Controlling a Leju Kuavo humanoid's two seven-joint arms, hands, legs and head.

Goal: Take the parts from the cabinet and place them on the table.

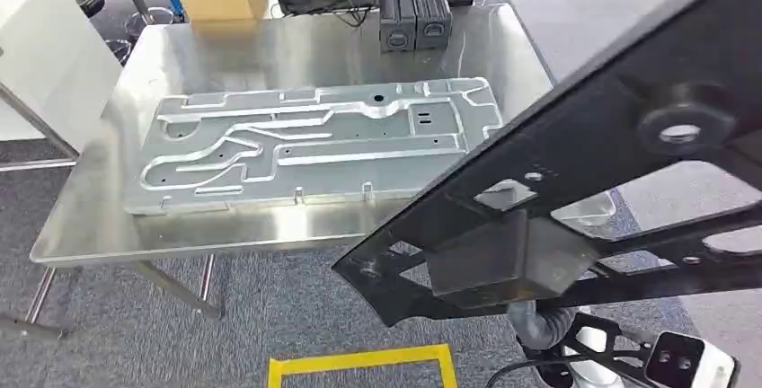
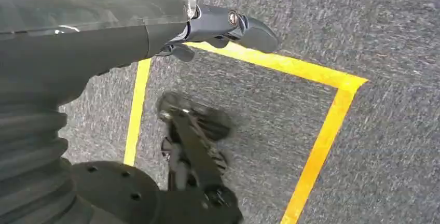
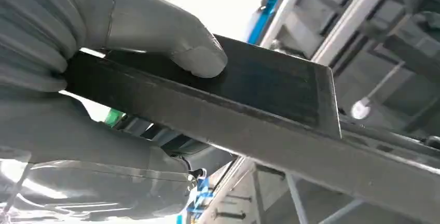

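So from my head view I've got this big black frame part point(image 1: 575, 181) cutting diagonally across the right side, up in the air in front of the steel table point(image 1: 99, 226), which already has a silver machined plate point(image 1: 314, 145) lying flat on it, plus two dark grey boxes point(image 1: 414, 16) near the far edge. What that view doesn't give me is the actual grip, and my right wrist view does: my right hand point(image 3: 104, 73) is clamped on the black part, thumb point(image 3: 171, 40) pressed on its flat face with the part running out past it. My left hand point(image 2: 218, 29) hangs over grey carpet with yellow tape point(image 2: 321, 141); nothing's in it, and the fingers look loosely apart, though it's blurry.
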